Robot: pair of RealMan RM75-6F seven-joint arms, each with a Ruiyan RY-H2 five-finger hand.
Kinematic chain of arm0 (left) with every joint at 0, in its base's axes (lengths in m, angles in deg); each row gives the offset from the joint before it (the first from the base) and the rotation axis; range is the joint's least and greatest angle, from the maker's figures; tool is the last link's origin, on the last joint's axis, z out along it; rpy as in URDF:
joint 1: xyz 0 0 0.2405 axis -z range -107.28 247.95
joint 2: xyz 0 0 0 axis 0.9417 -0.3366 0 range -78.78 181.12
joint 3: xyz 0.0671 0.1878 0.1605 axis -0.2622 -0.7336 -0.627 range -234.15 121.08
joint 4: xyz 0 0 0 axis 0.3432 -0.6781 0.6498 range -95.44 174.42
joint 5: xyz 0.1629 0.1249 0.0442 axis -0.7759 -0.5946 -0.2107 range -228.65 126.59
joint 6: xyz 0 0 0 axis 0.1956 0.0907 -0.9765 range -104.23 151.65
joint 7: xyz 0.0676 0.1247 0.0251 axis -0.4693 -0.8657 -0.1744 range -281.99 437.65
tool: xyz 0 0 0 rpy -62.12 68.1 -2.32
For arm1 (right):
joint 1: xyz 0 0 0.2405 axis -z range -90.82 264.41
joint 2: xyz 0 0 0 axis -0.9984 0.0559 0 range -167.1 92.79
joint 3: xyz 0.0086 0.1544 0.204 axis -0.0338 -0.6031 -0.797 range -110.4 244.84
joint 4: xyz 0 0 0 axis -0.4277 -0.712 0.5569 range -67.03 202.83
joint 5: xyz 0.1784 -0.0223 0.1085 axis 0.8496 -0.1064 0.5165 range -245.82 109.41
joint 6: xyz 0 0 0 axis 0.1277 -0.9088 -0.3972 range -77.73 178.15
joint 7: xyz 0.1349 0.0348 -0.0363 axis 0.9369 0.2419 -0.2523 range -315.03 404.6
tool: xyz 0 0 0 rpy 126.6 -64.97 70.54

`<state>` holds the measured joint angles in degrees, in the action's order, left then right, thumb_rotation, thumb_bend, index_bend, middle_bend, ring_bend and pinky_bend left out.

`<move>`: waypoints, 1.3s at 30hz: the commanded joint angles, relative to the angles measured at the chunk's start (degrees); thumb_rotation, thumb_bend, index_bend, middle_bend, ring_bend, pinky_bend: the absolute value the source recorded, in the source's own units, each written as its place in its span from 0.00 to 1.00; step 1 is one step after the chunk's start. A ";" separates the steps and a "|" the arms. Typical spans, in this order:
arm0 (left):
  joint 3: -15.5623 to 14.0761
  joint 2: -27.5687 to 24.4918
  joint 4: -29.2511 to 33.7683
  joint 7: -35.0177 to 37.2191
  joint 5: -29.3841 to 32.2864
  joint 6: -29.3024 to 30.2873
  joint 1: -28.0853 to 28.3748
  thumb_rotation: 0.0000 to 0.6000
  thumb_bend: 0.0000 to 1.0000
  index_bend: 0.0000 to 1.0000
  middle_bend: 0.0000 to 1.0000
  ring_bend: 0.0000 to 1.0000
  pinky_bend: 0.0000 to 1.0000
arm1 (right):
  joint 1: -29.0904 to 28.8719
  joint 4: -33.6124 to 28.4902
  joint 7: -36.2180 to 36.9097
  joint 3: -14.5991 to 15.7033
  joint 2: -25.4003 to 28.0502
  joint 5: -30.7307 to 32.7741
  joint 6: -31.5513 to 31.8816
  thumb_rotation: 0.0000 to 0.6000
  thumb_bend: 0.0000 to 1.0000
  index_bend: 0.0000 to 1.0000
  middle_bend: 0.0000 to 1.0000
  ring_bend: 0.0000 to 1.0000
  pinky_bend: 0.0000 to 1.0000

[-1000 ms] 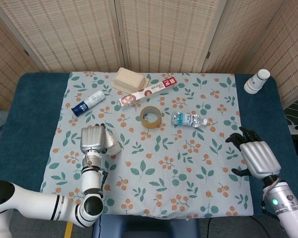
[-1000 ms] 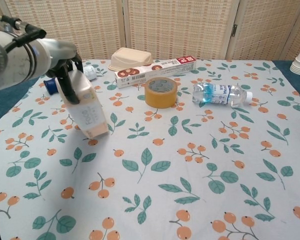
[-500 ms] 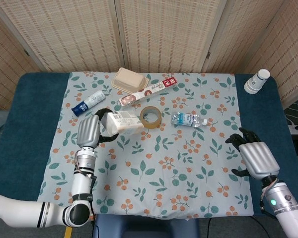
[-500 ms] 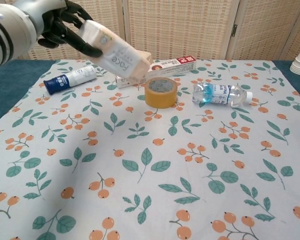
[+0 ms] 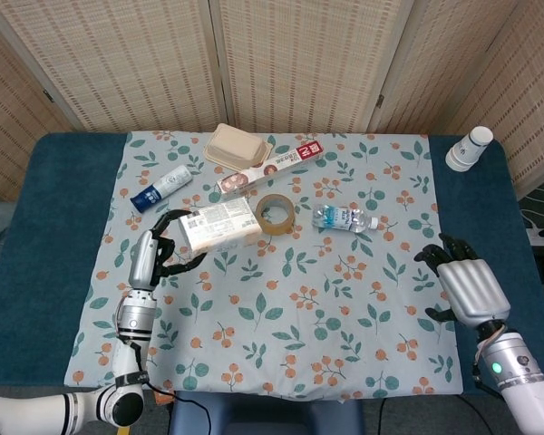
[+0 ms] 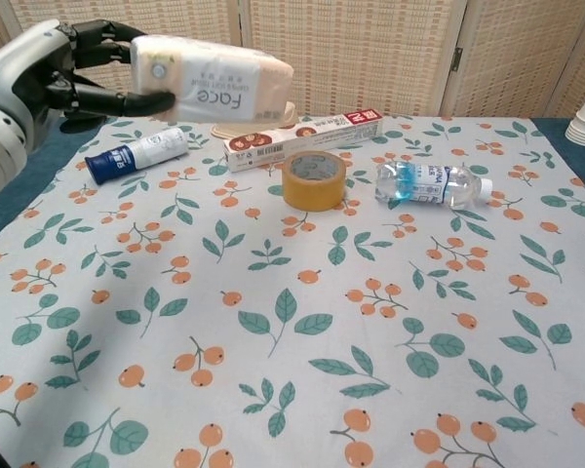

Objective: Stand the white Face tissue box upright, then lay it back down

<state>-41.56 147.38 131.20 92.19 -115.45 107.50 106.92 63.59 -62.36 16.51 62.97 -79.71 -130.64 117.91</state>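
In the chest view, the white Face tissue box (image 6: pixel 213 83) sits at the upper left of the frame, lifted clear of the counter (image 6: pixel 302 322) and lying lengthwise, its long axis close to level with the printed side facing the camera. The left hand (image 6: pixel 58 78) grasps it at its left end, dark fingers (image 6: pixel 127 99) wrapped along the box's near face and top. In the head view the same box (image 5: pixel 220 226) shows left of centre, with the left hand (image 5: pixel 154 256) at its lower left.

The right hand (image 5: pixel 467 283) is at the lower right of the head view, over the blue edge of the counter, holding nothing, its fingers apart.

On the floral cloth, a roll of brown tape (image 6: pixel 314 179) lies flat near the upper middle of the chest view, with a clear water bottle (image 6: pixel 431 184) on its side to its right. Behind them lie a long red-and-white carton (image 6: pixel 304 138) and a beige tray (image 5: pixel 238 148). A blue-and-white tube (image 6: pixel 136 155) lies at the left, below the raised box. A stack of white paper cups (image 5: pixel 469 148) stands at the upper right of the head view.
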 commanded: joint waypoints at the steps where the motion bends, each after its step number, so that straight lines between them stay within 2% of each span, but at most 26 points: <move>1: -4.89 5.81 -12.03 6.76 -8.02 1.15 -3.69 1.00 0.26 0.47 0.67 1.00 1.00 | -0.13 0.15 -0.42 0.08 -0.28 0.27 0.03 1.00 0.07 0.28 0.19 0.06 0.11; 8: -6.09 11.50 -26.87 11.36 -13.43 1.44 -4.28 1.00 0.25 0.45 0.64 1.00 1.00 | -0.46 0.43 -2.10 0.50 -1.27 1.00 0.16 1.00 0.07 0.28 0.19 0.06 0.11; 13: -5.24 14.11 -33.14 15.24 -13.05 -0.66 -4.97 1.00 0.25 0.44 0.63 1.00 1.00 | -0.74 0.77 -3.27 0.77 -2.06 1.88 0.26 1.00 0.07 0.28 0.19 0.06 0.11; 28: -4.03 18.52 -44.33 21.56 -14.12 -5.32 -5.01 1.00 0.25 0.43 0.63 1.00 1.00 | -1.42 1.44 -4.81 0.93 -3.26 3.55 0.93 1.00 0.07 0.28 0.19 0.06 0.11; 32: -4.68 19.97 -47.40 23.14 -14.09 -6.82 -5.87 1.00 0.25 0.43 0.62 1.00 1.00 | -1.33 1.56 -4.46 0.89 -3.02 3.61 1.23 1.00 0.07 0.28 0.19 0.06 0.11; 39: -4.23 20.86 -50.15 24.75 -13.88 -8.04 -6.63 1.00 0.24 0.43 0.62 1.00 1.00 | -1.38 1.12 -3.60 0.78 -2.62 3.85 1.12 1.00 0.07 0.28 0.19 0.06 0.11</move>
<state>-45.89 168.17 81.15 116.85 -129.37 99.55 100.34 62.20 -61.14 12.80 63.76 -82.40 -126.73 119.07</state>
